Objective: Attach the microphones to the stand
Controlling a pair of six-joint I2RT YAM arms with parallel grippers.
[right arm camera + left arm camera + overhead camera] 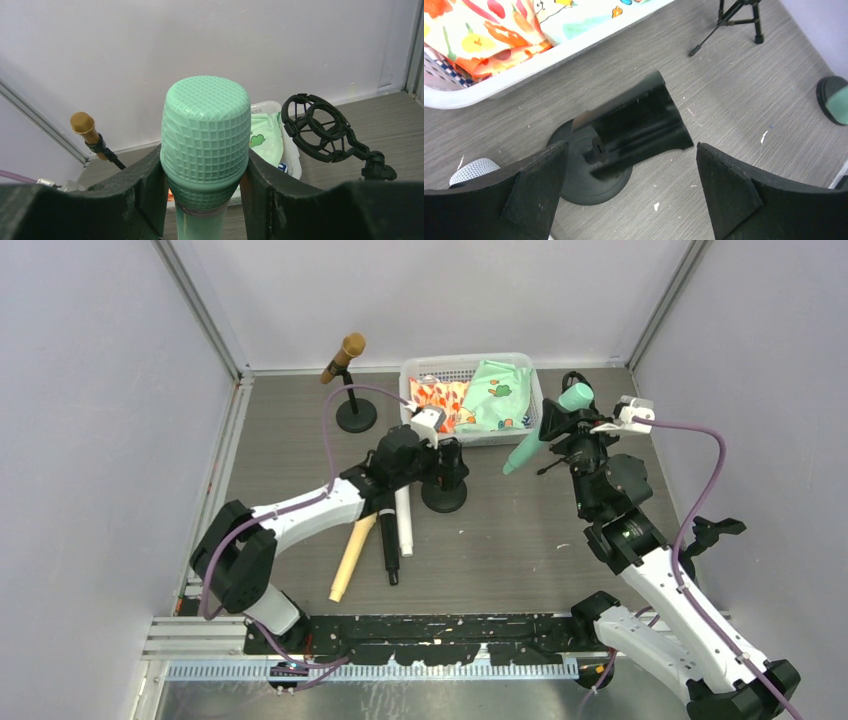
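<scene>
right tool [205, 197] grips green microphone [206, 135] | grey wood-grain table [500, 540] | white walls [440, 290]

No readable text, label, brand, number or sign appears on the green microphone [205, 135] or the basket [450, 361].

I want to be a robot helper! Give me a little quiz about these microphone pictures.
1. True or false: the gold microphone already sits in a stand.
2. What does the right gripper hold? A) the green microphone B) a blue microphone C) nothing
3. Fill in: the left gripper, above the black stand, has its jaws ____ (open or shut).
Key: 1 true; 2 A; 3 open.
</scene>
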